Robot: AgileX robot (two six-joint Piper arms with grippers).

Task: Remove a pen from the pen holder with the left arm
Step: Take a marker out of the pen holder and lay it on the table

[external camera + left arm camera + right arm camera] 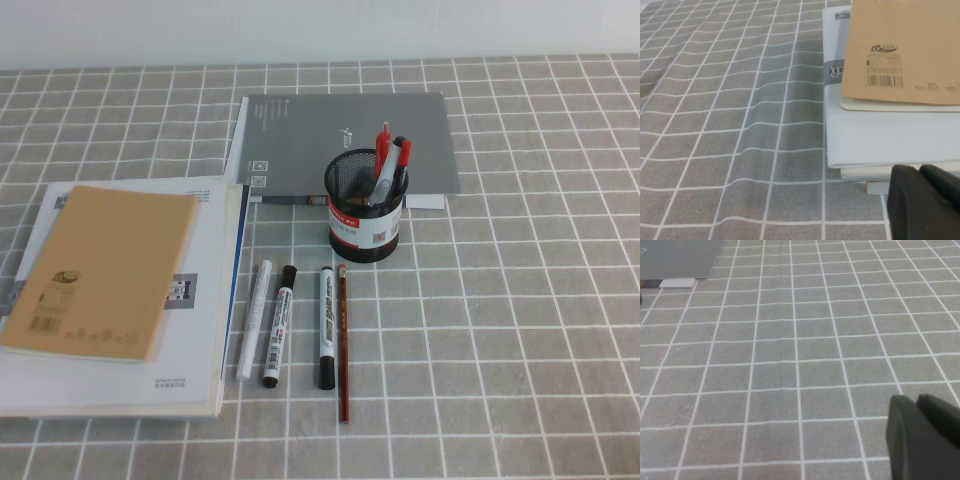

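High view has neither arm in it, so the reach hasn't started and I'm planning the whole thing from scratch. Everything below is placed off the pen holder [365, 220].

The left gripper [919, 172] sits low and well off to the holder's left, by the near edge of the book stack [105, 265], fingers pressed together with nothing in them. The right gripper [917, 400] is parked over bare tablecloth [520, 330] on the holder's right, also closed and empty.

My plan: lift the left arm first so it clears the stack, spread the fingers on the way over, then drop in from straight above the holder. I'd pinch whatever stands tallest and pull it straight up, since a sideways tug could probably tip that light mesh cup.

Around the holder, big to small: the stack on its left, a grey book [340, 130] right behind it, and four loose pens lying in front, which I leave alone.

The holder itself is a round black mesh cup with a red and white label. A red-capped marker [400, 152] leans out the top beside a second red one [382, 148], with a greyish pen [381, 190] lower down.
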